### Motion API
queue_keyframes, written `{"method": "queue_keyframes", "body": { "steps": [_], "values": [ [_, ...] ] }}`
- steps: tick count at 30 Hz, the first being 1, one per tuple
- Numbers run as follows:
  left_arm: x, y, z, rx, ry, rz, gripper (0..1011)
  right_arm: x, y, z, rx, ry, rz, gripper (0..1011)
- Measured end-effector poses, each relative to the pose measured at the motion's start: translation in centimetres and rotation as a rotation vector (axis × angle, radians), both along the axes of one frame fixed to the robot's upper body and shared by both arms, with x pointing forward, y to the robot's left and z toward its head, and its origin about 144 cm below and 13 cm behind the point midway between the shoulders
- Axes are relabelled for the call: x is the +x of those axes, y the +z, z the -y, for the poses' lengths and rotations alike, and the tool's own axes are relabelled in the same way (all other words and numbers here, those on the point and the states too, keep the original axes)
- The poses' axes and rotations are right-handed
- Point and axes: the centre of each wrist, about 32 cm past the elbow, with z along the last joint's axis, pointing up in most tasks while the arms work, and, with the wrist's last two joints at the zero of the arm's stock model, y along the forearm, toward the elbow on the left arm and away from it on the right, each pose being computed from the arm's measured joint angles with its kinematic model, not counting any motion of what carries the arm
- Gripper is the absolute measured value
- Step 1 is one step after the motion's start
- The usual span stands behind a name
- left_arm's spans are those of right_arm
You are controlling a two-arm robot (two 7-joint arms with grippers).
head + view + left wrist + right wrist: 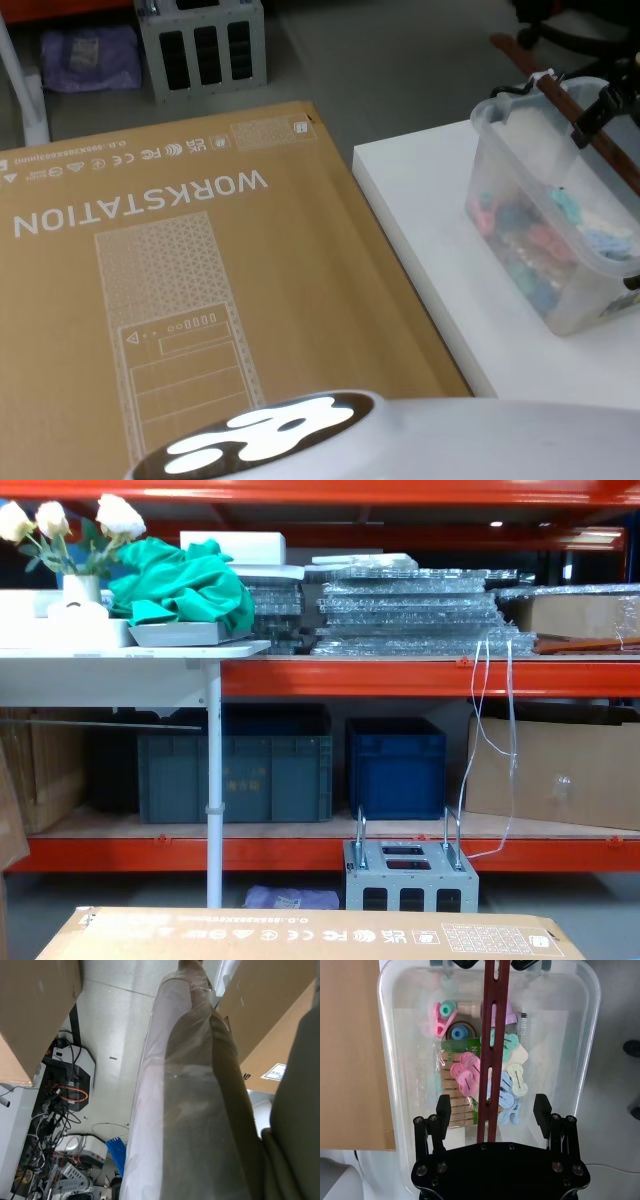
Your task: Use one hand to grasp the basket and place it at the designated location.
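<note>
The basket [530, 235] stood on the white worktop [420, 220], on the robot's right. The right claw [492, 1104] hung above it, wide open, with the long handle [493, 1035] running between both fingers.

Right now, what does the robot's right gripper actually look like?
The right gripper is matte black. It has a wide, flat base plate dotted with round bolt heads, and two slim hinged fingers ending in blocky rectangular pads.

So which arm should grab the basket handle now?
Right. The right gripper hangs open over the basket, fingers either side of the handle; the basket sits on the robot's right.
</note>
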Motion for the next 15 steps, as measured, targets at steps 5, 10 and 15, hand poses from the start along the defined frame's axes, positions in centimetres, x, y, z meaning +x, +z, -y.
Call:
{"method": "queue_keyframes", "body": {
  "steps": [5,10,15],
  "values": [
    [0.0,0.0,0.0,0.000,0.000,0.000,0,0.0,-0.5,0.4,0.007,-0.003,-0.013,1000],
    [0.0,0.0,0.0,0.000,0.000,0.000,0,0.0,-1.0,0.8,0.019,0.001,-0.027,1000],
    [0.0,0.0,0.0,0.000,0.000,0.000,0,0.1,-1.8,1.1,0.040,0.014,-0.030,1000]
  ]
}}
